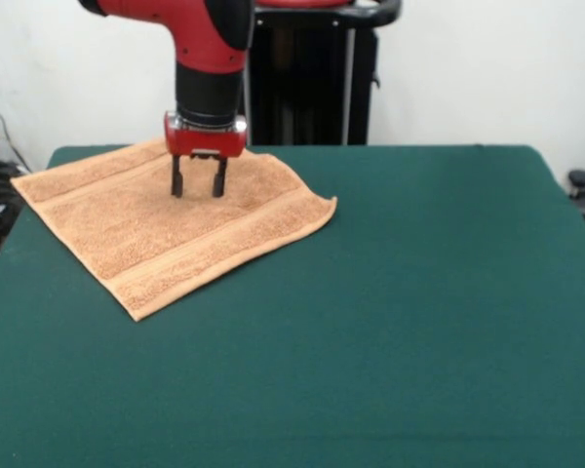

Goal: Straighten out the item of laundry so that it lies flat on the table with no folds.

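Front view is showing the released pincer (197, 185) hovering over the towel (171, 222) upper left; the curled right corner is needing pressing onto the surface (419, 322).

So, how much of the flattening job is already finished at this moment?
Mostly done: the towel lies spread on the green table, with no fold showing. In hand: the gripper stands over the towel's far part, fingers apart, holding nothing. Left: the right-hand corner curls up slightly and may need smoothing.
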`<move>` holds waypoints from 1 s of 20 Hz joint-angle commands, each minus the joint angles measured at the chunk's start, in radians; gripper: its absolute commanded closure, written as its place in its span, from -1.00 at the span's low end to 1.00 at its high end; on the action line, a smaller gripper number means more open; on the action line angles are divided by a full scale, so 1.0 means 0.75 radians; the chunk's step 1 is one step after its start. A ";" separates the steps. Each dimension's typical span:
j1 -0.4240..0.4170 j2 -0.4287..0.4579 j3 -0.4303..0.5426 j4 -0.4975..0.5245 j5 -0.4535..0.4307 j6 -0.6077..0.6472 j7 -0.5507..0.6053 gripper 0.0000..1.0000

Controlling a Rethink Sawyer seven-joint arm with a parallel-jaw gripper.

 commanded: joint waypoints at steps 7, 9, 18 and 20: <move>-0.055 -0.176 0.239 0.118 0.071 0.185 0.129 -1.00; -0.069 -0.196 0.250 0.136 0.067 0.198 0.121 -1.00; -0.039 -0.174 0.251 0.153 0.075 0.150 0.179 -1.00; -0.035 -0.204 0.254 0.176 0.088 0.170 0.183 -1.00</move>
